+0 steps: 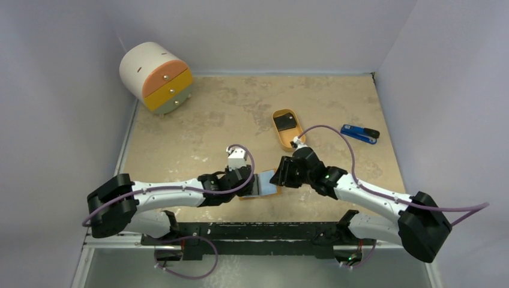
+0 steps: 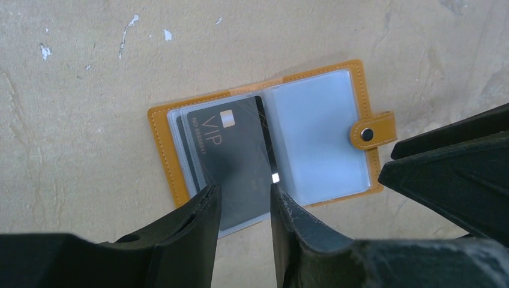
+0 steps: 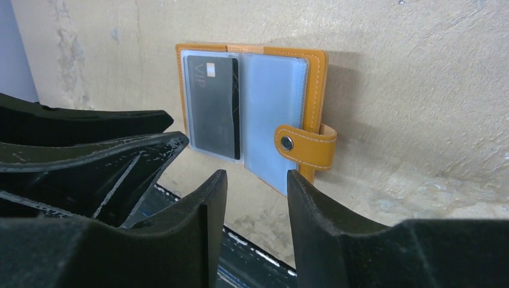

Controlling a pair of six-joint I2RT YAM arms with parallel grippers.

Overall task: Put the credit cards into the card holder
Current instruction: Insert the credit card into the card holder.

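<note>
Black base rail point(image 1: 252, 231), mottled beige tabletop point(image 1: 228, 108), pale walls point(image 1: 54, 90), open card holder point(image 2: 318, 132)

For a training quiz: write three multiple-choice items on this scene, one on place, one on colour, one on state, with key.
1. Where is the card holder? A lifted in the air; B on the table between the left claw and the right claw; C inside a box.
2. What colour is the VIP card? A white; B red; C dark grey.
3. The card holder is: A open flat; B snapped shut; C rolled up.
Key: B, the top view shows it between both claws; C, its face is dark in both wrist views; A, both sleeve pages show and the snap tab is unfastened.
</note>
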